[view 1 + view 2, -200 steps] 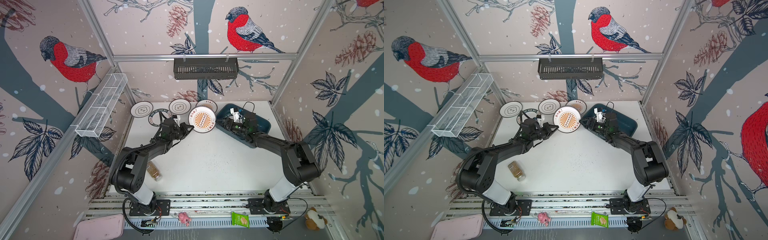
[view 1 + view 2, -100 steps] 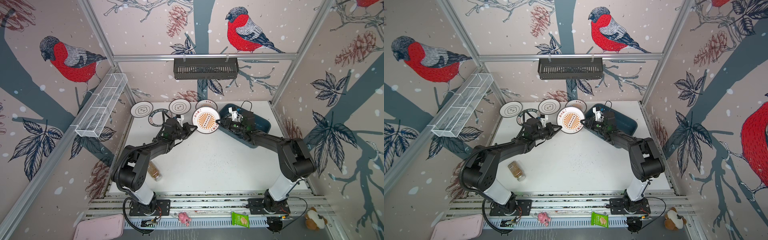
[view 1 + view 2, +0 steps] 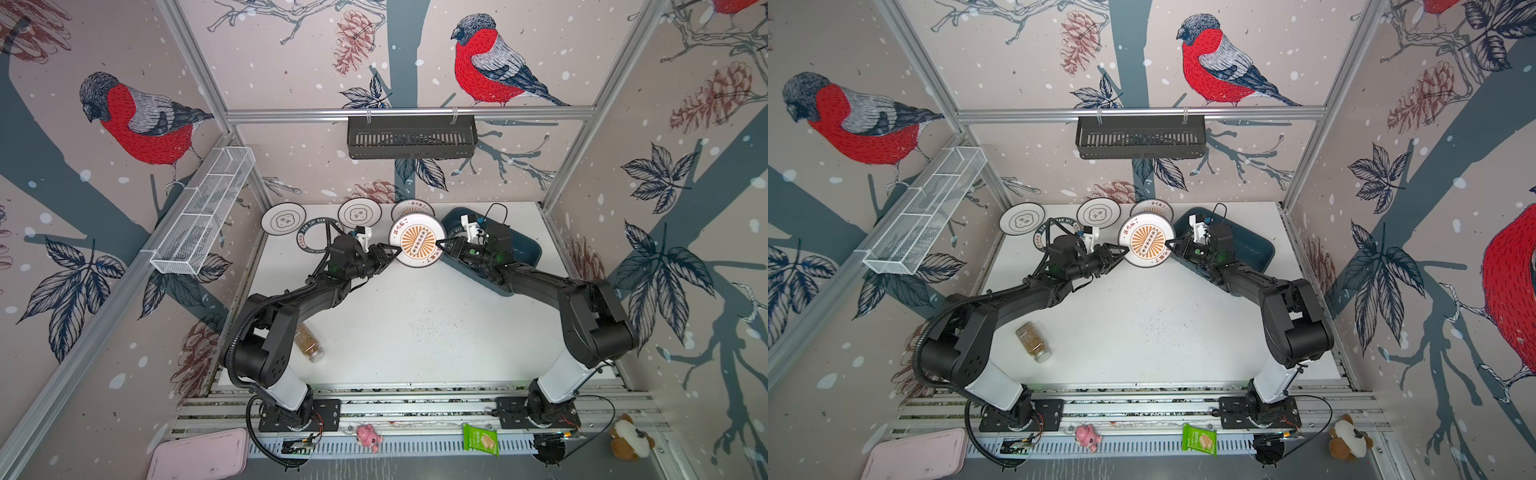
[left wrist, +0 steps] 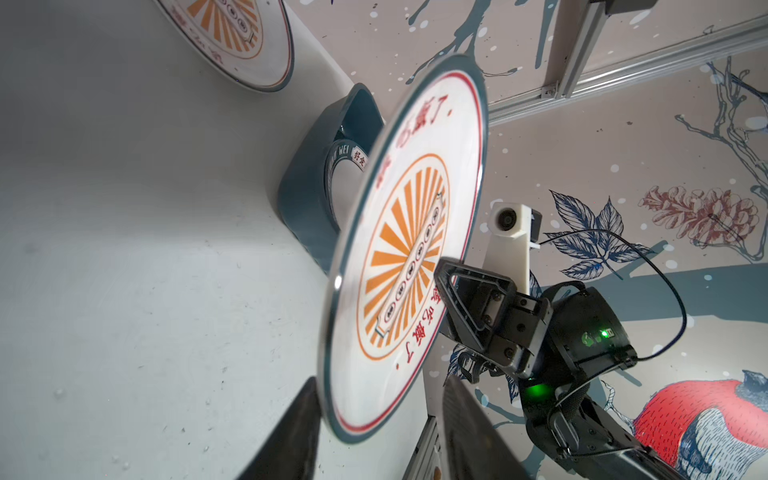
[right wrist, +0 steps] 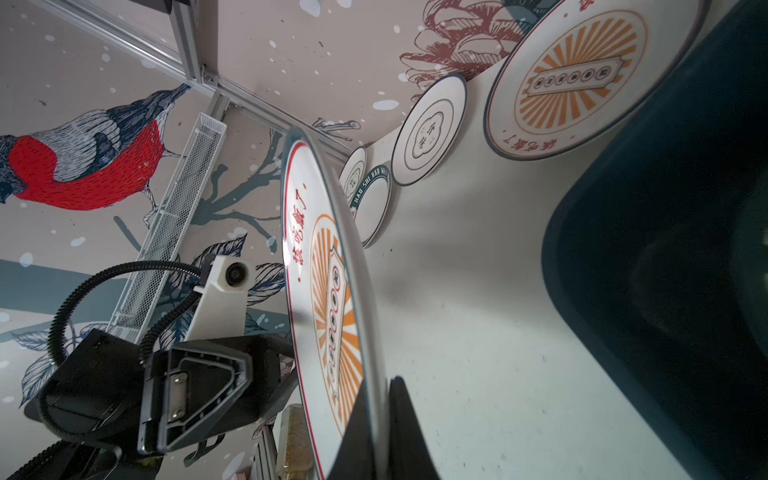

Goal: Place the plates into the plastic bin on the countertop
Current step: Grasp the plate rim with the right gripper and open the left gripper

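A sunburst plate [image 3: 417, 241] [image 3: 1146, 241] hangs tilted above the countertop [image 3: 415, 324], between my two grippers. My right gripper [image 5: 376, 388] [image 3: 441, 243] is shut on its rim. My left gripper [image 4: 380, 399] [image 3: 394, 250] is open, and the plate's opposite rim [image 4: 357, 432] sits loosely between its fingers. The teal plastic bin [image 3: 523, 249] [image 5: 665, 249] lies just right of the plate and holds a green-lettered plate [image 4: 345, 166]. At the back lie two cloud plates [image 3: 283, 219] [image 3: 359, 212], a green-rimmed plate [image 3: 309, 241] and a second sunburst plate [image 5: 582, 75].
A spice jar [image 3: 308, 345] lies on the countertop beside the left arm. A black slotted basket [image 3: 411, 137] hangs on the rear rail and a white wire basket [image 3: 203, 216] on the left wall. A pink tray [image 3: 199, 455] and small toys sit beyond the front rails.
The right gripper closed on the plate's right rim while the left gripper opened off the left rim. The plate shifted slightly to the right.
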Controlling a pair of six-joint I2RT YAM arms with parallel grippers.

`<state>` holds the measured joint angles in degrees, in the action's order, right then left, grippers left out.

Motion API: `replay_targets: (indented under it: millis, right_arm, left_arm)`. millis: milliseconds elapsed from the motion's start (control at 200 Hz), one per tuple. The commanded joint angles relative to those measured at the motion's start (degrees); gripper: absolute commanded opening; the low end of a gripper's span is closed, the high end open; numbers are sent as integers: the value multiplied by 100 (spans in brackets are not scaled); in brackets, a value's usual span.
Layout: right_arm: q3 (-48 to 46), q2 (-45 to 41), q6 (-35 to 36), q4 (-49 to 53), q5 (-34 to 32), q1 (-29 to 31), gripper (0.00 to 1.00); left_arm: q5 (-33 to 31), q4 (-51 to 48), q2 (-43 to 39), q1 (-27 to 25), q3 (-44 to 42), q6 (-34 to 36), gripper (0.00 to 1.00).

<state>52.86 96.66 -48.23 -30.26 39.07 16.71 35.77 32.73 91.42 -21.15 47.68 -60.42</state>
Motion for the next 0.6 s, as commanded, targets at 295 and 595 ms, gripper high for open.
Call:
replay_targets:
  millis: [295, 595]
  right_arm:
    - [-112, -611, -56, 767, -666, -884, 4]
    - [-171, -573, -135, 1357, -1069, -1566, 3]
  left_arm:
    - [-255, 578, -889, -522, 20, 1542, 96]
    - [-884, 118, -1021, -1262, 313, 2630, 97]
